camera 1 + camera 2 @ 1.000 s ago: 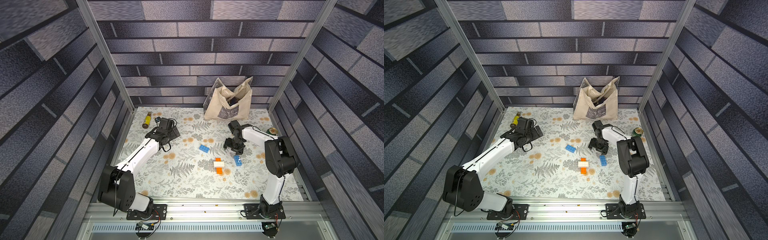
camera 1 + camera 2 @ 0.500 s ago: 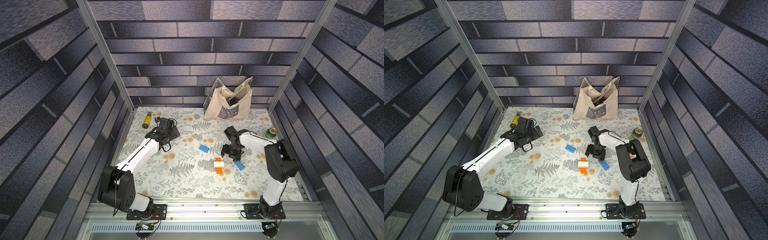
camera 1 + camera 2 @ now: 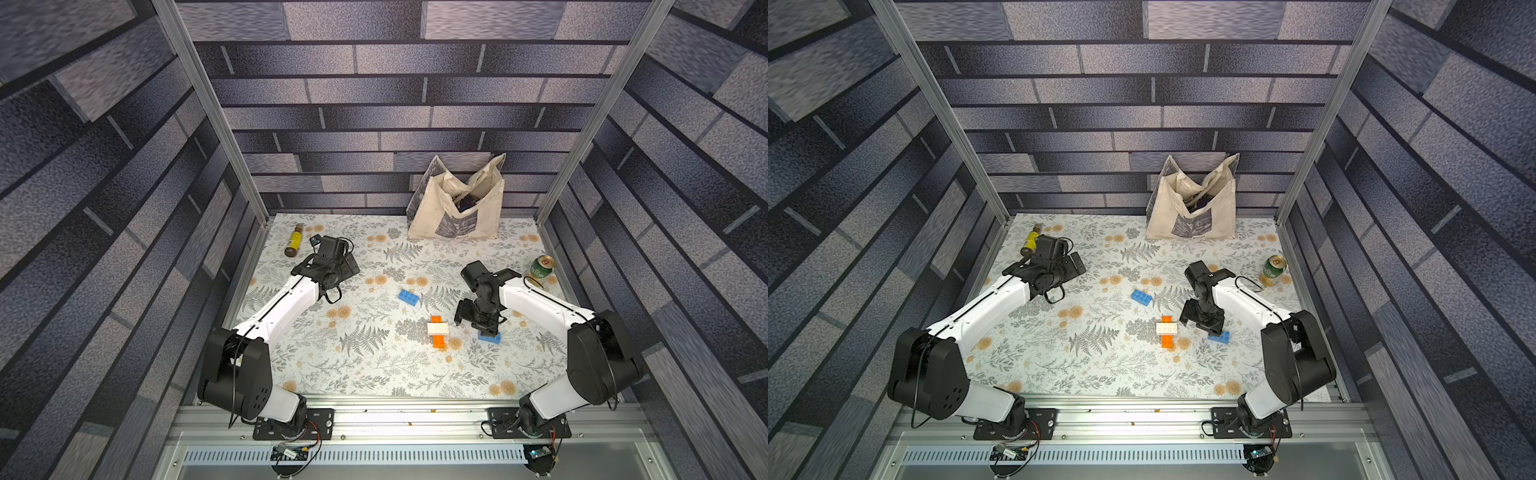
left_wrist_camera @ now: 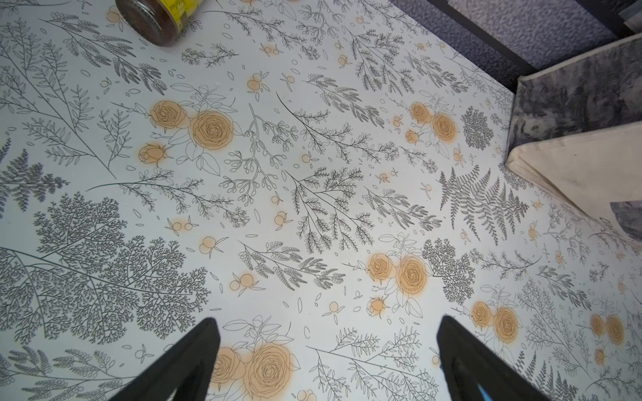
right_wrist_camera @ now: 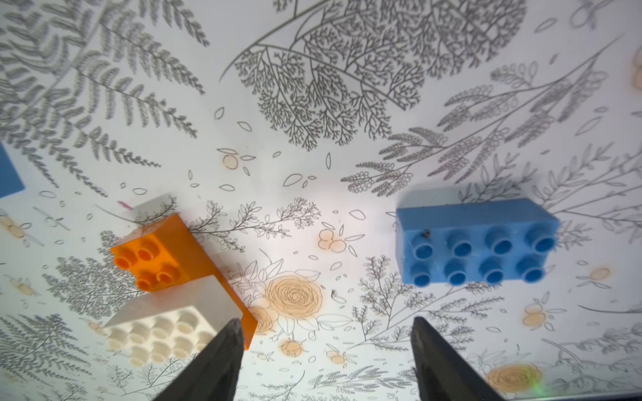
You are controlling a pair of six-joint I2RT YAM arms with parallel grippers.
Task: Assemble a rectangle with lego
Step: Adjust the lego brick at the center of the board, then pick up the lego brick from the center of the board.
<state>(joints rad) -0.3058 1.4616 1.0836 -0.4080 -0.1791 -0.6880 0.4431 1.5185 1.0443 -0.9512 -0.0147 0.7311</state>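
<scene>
The right wrist view showed the right gripper [image 5: 326, 326] with jaws parted wide and empty over bare desk [image 5: 312, 139]. It sat between an eight-stud blue brick [image 5: 476, 250] and a white brick [image 5: 163, 333] stacked crosswise on an orange brick [image 5: 156, 257]. Both top views showed that arm bent in from the front-right corner and a second blue brick [image 3: 408, 297] farther back, while the left gripper [image 4: 328, 323] gaped empty near a bottle [image 3: 294, 245] by the back-left corner.
</scene>
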